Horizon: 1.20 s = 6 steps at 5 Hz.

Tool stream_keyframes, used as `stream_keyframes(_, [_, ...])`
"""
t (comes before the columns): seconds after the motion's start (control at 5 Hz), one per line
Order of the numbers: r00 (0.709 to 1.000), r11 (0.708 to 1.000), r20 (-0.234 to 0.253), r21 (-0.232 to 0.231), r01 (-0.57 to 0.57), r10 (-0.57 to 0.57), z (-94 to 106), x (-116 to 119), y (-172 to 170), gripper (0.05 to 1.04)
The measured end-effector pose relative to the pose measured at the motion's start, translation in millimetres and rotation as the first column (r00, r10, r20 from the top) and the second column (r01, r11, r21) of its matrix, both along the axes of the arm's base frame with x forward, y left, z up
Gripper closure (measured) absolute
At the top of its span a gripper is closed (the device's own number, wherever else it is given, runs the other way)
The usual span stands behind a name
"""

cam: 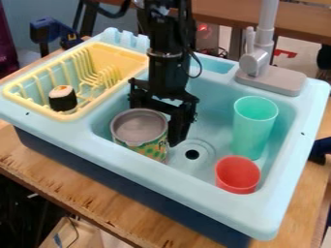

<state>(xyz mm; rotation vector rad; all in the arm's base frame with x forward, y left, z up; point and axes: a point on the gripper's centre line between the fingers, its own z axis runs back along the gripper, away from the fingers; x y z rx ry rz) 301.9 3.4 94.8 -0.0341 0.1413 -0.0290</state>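
My gripper [161, 114] hangs down into the light-blue toy sink [210, 92], close against the back and right side of a can [139, 128]. This can has a grey top and a green patterned side, and stands upright in the left part of the basin. Whether the gripper is clamped on it is unclear, since the can hides part of the gripper. To the right, a tall teal cup [254, 126] stands upright, with a shorter red cup [238, 175] in front of it.
A yellow dish rack [139, 60] sits on the sink's left side, holding a black-and-white sushi toy [63, 99]. The grey faucet [257, 60] rises at the back right. The drain [192, 154] lies between can and red cup. A wooden table [84, 193] supports the sink.
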Motion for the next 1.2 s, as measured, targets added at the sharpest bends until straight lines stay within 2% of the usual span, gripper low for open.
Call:
stream_keyframes(0.2, [0.998, 1.0, 0.062, -0.021, 0.0, 0.001, 12.5, 1, -2, 0.083])
stream_keyframes(0.4, [0.988, 0.996, 0.153, -0.091, 0.012, 0.003, 15.7, 14, 2, 0.083])
stream_keyframes(0.6, [0.966, 0.995, 0.258, -0.093, 0.029, -0.004, 36.6, 36, 8, 0.083])
stream_keyframes(0.8, [0.944, 0.996, 0.331, -0.075, 0.048, -0.02, 64.2, 28, 8, 0.083])
stream_keyframes(1.0, [0.956, 0.999, 0.288, 0.009, 0.049, -0.05, 97.2, -6, 5, 0.083])
stream_keyframes(1.2, [0.981, 0.995, 0.173, 0.072, 0.075, -0.087, 109.0, -34, -12, 0.083])
